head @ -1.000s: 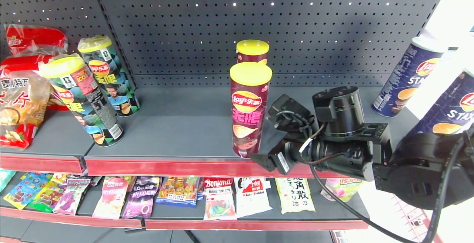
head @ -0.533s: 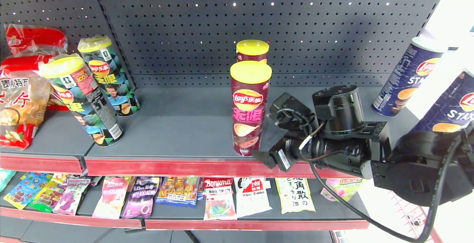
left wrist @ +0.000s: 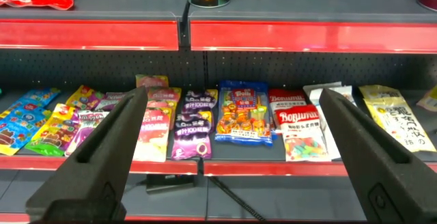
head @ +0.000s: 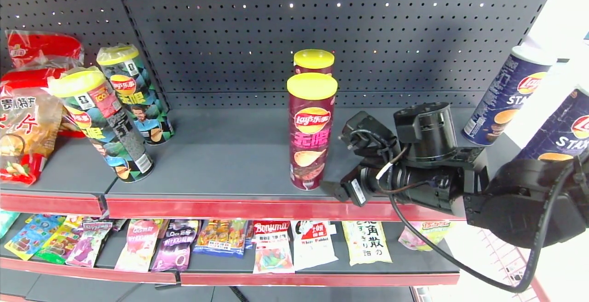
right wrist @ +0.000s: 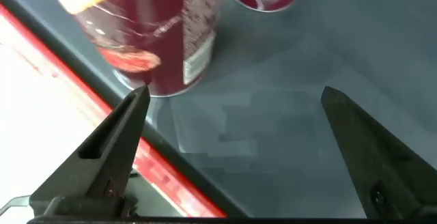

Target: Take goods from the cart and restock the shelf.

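A maroon chip can [head: 311,136] with a yellow lid stands upright near the front edge of the grey upper shelf [head: 221,154]. Directly behind it stands a second maroon can [head: 314,62]. My right gripper [head: 338,180] is low over the shelf, just right of the front can. In the right wrist view the right gripper [right wrist: 235,95] is open, nothing is between its fingers, and the can's base [right wrist: 153,39] lies beside one finger. My left gripper [left wrist: 232,95] is open and empty, facing the lower shelf of snack packets [left wrist: 239,115].
Two teal-and-black cans [head: 108,127] lean at the shelf's left beside red snack bags [head: 27,108]. Two blue cans [head: 506,95] stand at the right end. The shelf's red front lip [head: 230,207] runs below the gripper. Bare shelf lies between the teal and maroon cans.
My right gripper has drawn a little to the right, away from the front maroon can. The can's base now sits slightly farther in from the shelf edge.
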